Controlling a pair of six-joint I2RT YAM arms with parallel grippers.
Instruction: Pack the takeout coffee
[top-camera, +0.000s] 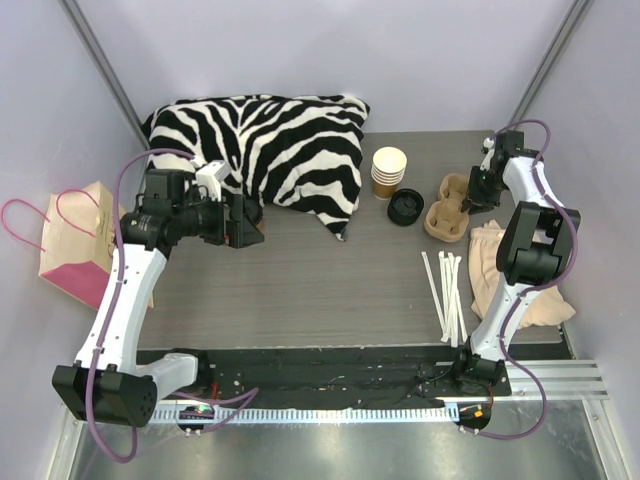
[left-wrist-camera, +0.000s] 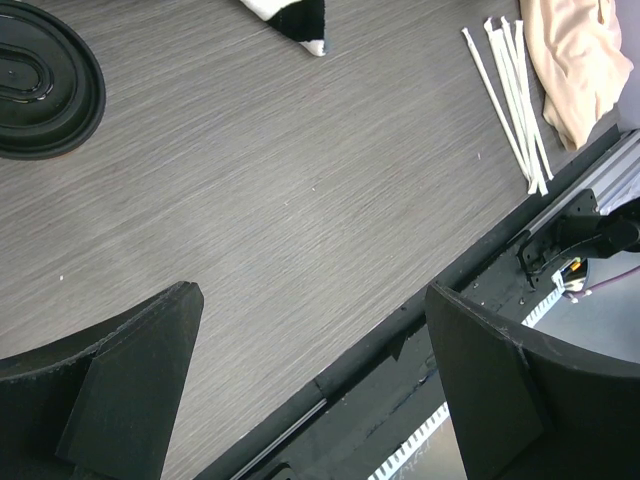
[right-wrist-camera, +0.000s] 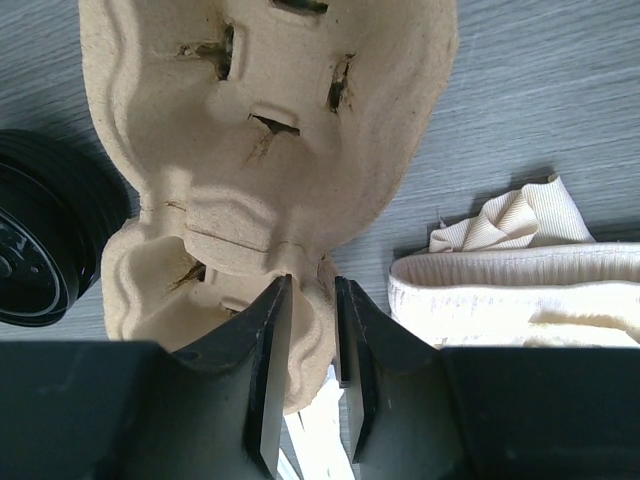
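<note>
Pinched nearly shut with the right tool (right-wrist-camera: 311, 300) on the near rim of the cardboard cup carrier (right-wrist-camera: 270, 120), that rim caught between the two dark fingers (right-wrist-camera: 262, 380). Carrier flat on the tabletop (top-camera: 300, 290) at the far right, wells facing up, long axis running roughly front to back.

Just left of the carrier and apart from it: a low stack of black lids (top-camera: 405, 207), flat faces up. Close behind the lids: a stack of lidless paper cups (top-camera: 389, 170), upright, mouths up, cream rims above a brown body. Right of the tool and near the carrier: a crumpled beige cloth (right-wrist-camera: 520, 270). Nearer the arm bases, beside the cloth: a loose bundle of white straws (top-camera: 447, 295), lying roughly front to back.

Spread fully wide with the left tool (left-wrist-camera: 315, 370), nothing between its fingers, hanging over the wood-grain tabletop on the left half, just beside the near edge of a zebra-striped cushion (top-camera: 265, 145). Beyond the tabletop's left edge: a pink and tan paper bag (top-camera: 75, 245) with pink cord handles.

As for the takeout coffee: a brown cup with a black lid, partly hidden behind the left tool in the top view.
</note>
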